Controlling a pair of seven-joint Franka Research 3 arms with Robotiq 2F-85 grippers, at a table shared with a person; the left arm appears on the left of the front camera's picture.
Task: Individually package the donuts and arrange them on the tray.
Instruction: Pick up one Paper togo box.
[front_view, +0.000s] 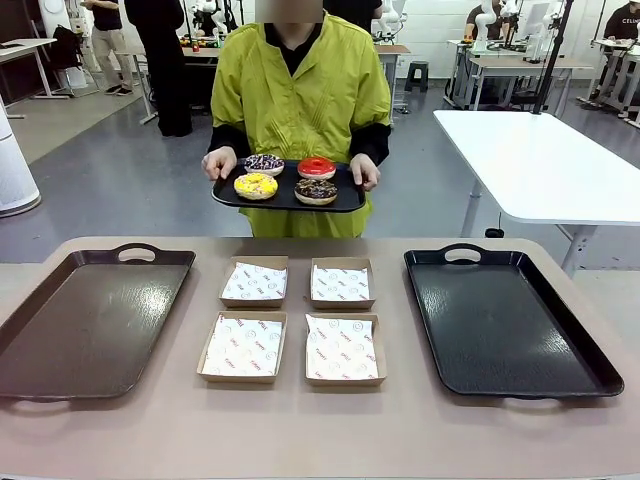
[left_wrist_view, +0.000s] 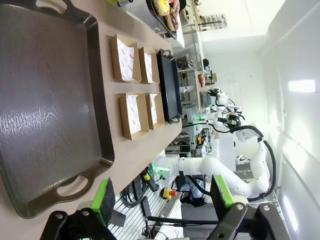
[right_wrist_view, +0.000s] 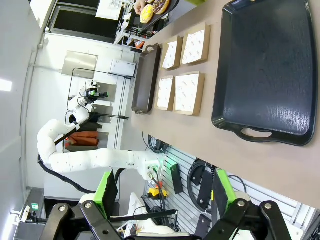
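Note:
Beyond the table's far edge a person holds a small black tray (front_view: 285, 204) with several donuts on it: a red one (front_view: 317, 167), a yellow one (front_view: 256, 186), a chocolate one with sprinkles (front_view: 316, 190) and a dark one (front_view: 264, 162). The yellow donut (right_wrist_view: 147, 13) also appears at the top of the right wrist view. My left gripper (left_wrist_view: 162, 197) hangs open and empty above the table's near edge, close to the brown tray (left_wrist_view: 45, 100). My right gripper (right_wrist_view: 165, 190) is open and empty as well, near the black tray (right_wrist_view: 265, 70).
On the table a brown tray (front_view: 90, 320) lies at the left and a black tray (front_view: 505, 320) at the right. Between them sit several paper-lined cardboard boxes (front_view: 243, 347), two by two. A white table (front_view: 545, 160) stands behind at the right.

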